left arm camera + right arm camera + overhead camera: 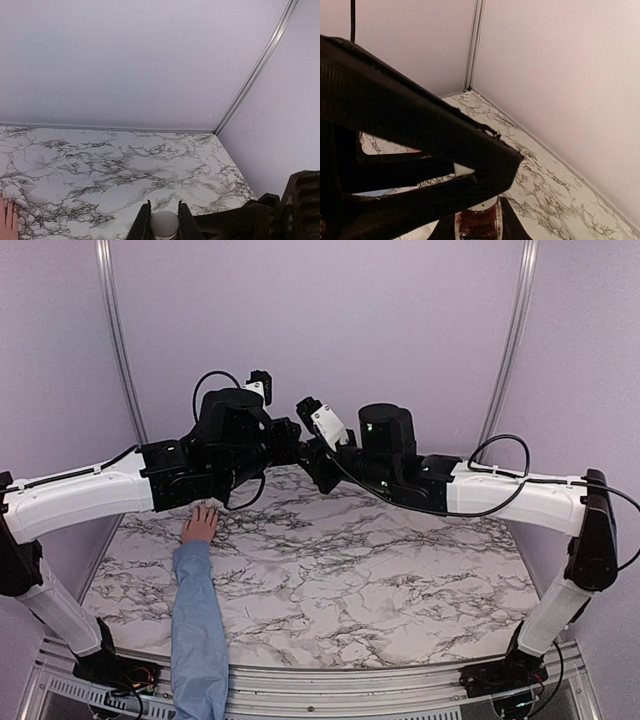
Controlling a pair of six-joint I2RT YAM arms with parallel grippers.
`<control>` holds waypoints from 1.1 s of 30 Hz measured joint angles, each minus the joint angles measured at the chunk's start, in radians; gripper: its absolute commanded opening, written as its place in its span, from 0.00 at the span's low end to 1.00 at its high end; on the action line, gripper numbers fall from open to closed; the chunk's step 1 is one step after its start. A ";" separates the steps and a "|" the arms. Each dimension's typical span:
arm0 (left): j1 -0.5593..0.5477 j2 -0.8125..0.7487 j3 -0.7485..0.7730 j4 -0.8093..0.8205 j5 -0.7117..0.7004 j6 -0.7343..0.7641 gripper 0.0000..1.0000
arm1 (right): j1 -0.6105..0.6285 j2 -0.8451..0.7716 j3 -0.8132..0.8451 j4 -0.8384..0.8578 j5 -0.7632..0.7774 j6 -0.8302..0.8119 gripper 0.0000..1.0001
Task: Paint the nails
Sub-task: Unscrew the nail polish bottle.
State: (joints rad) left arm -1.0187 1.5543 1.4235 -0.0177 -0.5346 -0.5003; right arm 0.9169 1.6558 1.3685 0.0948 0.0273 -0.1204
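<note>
Near edge, left side: light blue sleeve [197, 625] laid up the marble worktop [380, 580], with a palm-down hand [200, 526] at its end, fingers pointing away. At the far fingertips, left-middle of the worktop: the nails [205, 508], too small to make out singly. Seen in the top view just clear of the black wrist joint of the left arm [80, 495], so not blocked there. The arm is well overhead, not touching. Same fingertips just cut into the lower-left corner of the left wrist view.

Further back, over the rear middle: both arms folded inward, tools meeting nose to nose, well right of the hand. Narrow left tool [164, 215], pinched on a round white cap [164, 225]. Equally narrow right tool [477, 220], clamped on a small dark reddish bottle [479, 226], upright between the fingers. Black body of the left tool across most of the right wrist view, hiding much of the bottle's top. Dark hardware of the right arm [510, 495] in the lower-right corner of the left wrist view.

Behind: plain lilac walls [330, 330], metal corner rail [512, 340].
</note>
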 measured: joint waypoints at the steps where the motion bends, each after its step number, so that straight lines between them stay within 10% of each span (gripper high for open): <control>1: -0.002 0.010 0.006 -0.006 -0.020 -0.012 0.00 | 0.000 0.007 0.004 -0.002 0.006 0.000 0.00; 23: -0.027 -0.019 0.019 -0.102 -0.074 0.038 0.47 | -0.030 -0.022 -0.013 0.058 0.048 0.052 0.00; 33: 0.044 -0.189 -0.072 -0.085 0.127 0.158 0.61 | -0.087 -0.117 -0.118 0.080 -0.145 0.072 0.00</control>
State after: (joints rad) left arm -0.9749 1.3651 1.3510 -0.1032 -0.4076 -0.3424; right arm 0.8299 1.5387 1.2503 0.1745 -0.1177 -0.0479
